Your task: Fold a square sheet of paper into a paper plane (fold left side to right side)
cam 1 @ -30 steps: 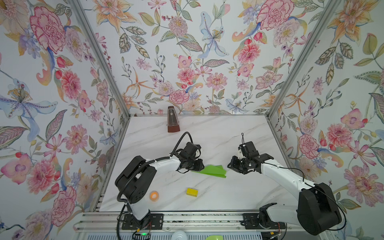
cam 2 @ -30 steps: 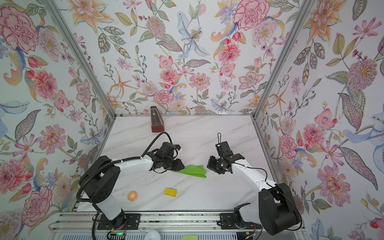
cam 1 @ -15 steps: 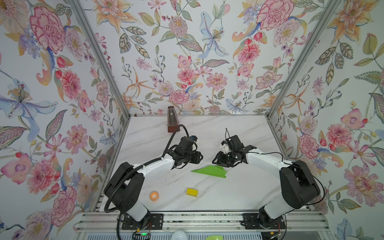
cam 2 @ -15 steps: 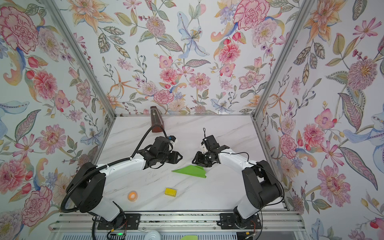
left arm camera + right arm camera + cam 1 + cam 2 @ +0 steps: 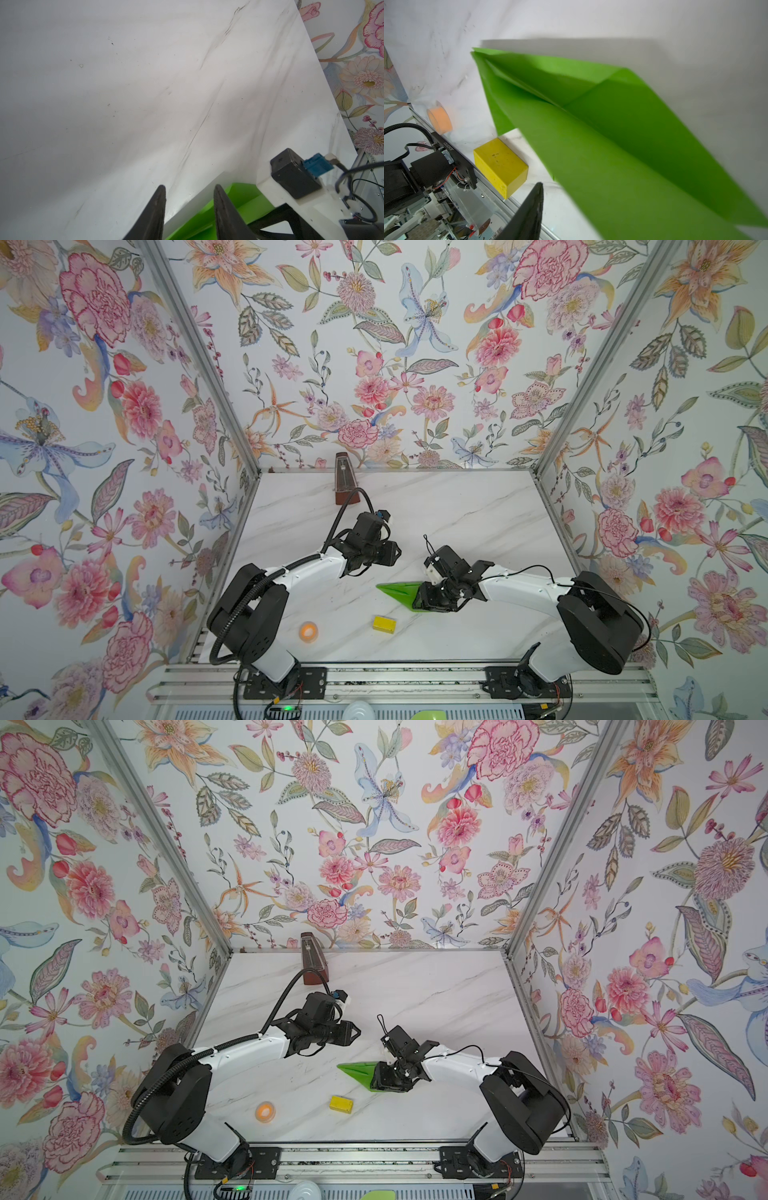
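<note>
The lime-green square sheet of paper lies on the marble table as a pointed paper plane (image 5: 397, 591) (image 5: 356, 1071), its tip to the left. My right gripper (image 5: 417, 605) (image 5: 375, 1083) sits over its wide right end. In the right wrist view one finger (image 5: 529, 214) stands clear of the paper plane (image 5: 612, 145), with table showing between; the green paper hides the second finger. My left gripper (image 5: 397, 553) (image 5: 357, 1031) (image 5: 189, 187) hovers behind the plane, apart from it, open and empty. The paper plane (image 5: 243, 197) shows beyond its fingers.
A yellow block (image 5: 384, 624) (image 5: 500, 164) lies just in front of the plane. An orange tape roll (image 5: 308, 631) sits front left. A brown metronome (image 5: 346, 485) stands at the back wall. Floral walls close three sides; a metal rail (image 5: 395, 676) runs along the front.
My left gripper has drawn back from the plane's left tip toward the rear. The right gripper swung in over the plane's right end. Both jaws have widened.
</note>
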Controlling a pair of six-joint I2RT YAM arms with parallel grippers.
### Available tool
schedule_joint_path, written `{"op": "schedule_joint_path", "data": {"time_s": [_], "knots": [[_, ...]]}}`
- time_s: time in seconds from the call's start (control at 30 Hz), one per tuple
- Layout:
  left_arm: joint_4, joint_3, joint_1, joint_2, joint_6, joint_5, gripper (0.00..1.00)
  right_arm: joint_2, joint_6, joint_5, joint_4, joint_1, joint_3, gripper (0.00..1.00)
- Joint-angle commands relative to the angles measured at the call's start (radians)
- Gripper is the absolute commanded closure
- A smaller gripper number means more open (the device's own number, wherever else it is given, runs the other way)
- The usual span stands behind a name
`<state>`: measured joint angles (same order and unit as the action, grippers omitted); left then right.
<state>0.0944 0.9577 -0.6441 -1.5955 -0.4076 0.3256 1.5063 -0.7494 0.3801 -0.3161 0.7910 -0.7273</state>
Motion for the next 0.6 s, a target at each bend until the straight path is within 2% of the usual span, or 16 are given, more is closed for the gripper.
{"op": "schedule_joint_path", "data": {"time_s": [0.0, 0.3, 0.4, 0.57], "knots": [[-0.017, -0.025, 0.005, -0.023, 0.015, 0.059, 0.59, -0.062, -0.089, -0.070, 0.037, 0.018, 0.027, 0.49], [-0.069, -0.082, -0.009, -0.123, -0.024, 0.223, 0.63, -0.165, -0.284, -0.172, 0.114, 0.038, 0.075, 0.41], [-0.082, -0.103, -0.026, -0.142, -0.028, 0.241, 0.66, -0.172, -0.338, -0.205, 0.117, 0.033, 0.060, 0.40], [-0.128, -0.147, -0.049, -0.122, -0.052, 0.263, 0.67, -0.156, -0.498, -0.252, 0.120, 0.028, 0.033, 0.38]]}}
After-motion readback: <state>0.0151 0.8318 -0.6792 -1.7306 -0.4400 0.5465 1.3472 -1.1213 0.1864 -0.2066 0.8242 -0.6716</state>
